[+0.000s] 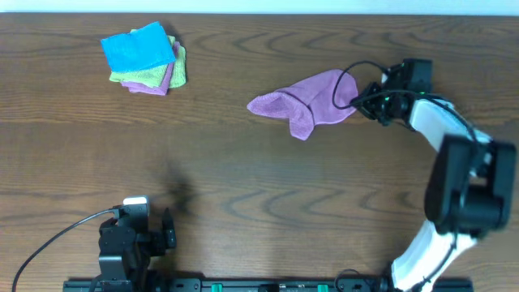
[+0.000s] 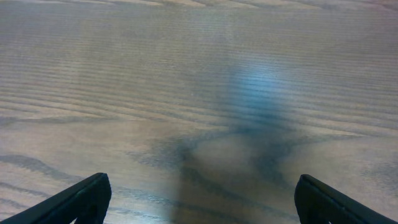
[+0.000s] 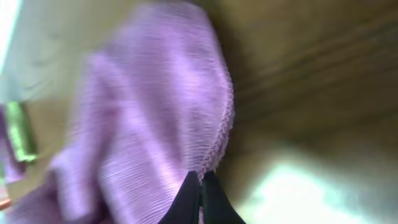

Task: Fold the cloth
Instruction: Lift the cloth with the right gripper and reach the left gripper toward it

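The lilac cloth [image 1: 312, 101] lies crumpled on the wooden table, right of centre at the back. My right gripper [image 1: 362, 99] is shut on its right edge. In the right wrist view the cloth [image 3: 155, 106] fills the left half and its stitched hem runs down into the closed black fingers [image 3: 200, 186]. My left gripper [image 1: 168, 231] is open and empty near the front left of the table. The left wrist view shows its two finger tips [image 2: 199, 202] wide apart over bare wood.
A stack of folded cloths, bright blue [image 1: 138, 47] on top, light green [image 1: 180, 66] and purple under it, sits at the back left. A black cable loops over the cloth by the right wrist. The arm bases stand along the front edge.
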Robot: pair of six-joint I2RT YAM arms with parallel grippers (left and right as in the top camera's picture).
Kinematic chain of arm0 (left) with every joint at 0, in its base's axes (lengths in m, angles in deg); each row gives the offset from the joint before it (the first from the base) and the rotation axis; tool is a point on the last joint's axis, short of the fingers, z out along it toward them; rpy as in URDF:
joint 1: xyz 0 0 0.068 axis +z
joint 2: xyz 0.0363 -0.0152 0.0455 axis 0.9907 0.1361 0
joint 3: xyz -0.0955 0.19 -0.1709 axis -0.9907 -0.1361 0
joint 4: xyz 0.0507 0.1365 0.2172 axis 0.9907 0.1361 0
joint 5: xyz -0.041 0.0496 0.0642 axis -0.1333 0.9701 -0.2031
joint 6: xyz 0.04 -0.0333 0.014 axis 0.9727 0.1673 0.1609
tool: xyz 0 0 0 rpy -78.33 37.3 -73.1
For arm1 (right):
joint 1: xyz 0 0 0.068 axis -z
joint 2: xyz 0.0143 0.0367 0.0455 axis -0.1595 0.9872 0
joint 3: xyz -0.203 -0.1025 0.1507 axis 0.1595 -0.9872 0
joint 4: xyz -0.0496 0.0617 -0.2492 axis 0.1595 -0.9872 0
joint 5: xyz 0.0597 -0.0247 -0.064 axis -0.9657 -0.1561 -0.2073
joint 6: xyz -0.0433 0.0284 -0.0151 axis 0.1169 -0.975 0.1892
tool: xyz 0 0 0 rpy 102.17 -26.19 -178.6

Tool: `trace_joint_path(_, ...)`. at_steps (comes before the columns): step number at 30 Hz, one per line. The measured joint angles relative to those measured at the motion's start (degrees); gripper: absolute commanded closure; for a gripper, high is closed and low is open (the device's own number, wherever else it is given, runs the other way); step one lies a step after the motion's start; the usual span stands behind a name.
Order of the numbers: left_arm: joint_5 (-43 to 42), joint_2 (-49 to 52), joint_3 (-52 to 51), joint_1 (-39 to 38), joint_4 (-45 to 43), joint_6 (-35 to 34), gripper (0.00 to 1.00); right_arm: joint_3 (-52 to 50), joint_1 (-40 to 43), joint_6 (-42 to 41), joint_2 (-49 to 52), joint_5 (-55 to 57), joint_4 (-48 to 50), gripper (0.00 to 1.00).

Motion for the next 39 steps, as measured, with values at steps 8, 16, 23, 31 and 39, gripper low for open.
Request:
trace_joint_path(8, 0.0, 0.0, 0.0, 0.0, -0.3, 0.0, 0.05, 0.1, -1.6, 7.7, -22.9, -1.0, -14.8, 0.99)
trace_joint_path(16, -4.9, 0.0, -0.2, 0.0, -4.9, 0.6, 0.04, 0.1, -3.3, 13.4, -31.5, 4.1, -24.6, 0.99)
trace_joint_path(23, -17.4, 0.0, -0.3, 0.0, -13.3, -7.0, 0.05, 0.1, -3.3, 15.4, -31.4, 7.4, -26.4, 0.99)
trace_joint_path(31, -30.9, 7.3, 0.2, 0.0, -23.1, -20.4, 0.04, 0.1, -3.3, 15.8, -31.4, 9.5, -26.5, 0.99)
trace_joint_path(39, -36.3, 34.8, 17.4, 0.0, -18.0, -23.6, 0.04, 0.1, -3.3, 15.9, -31.4, 10.3, -26.8, 0.99)
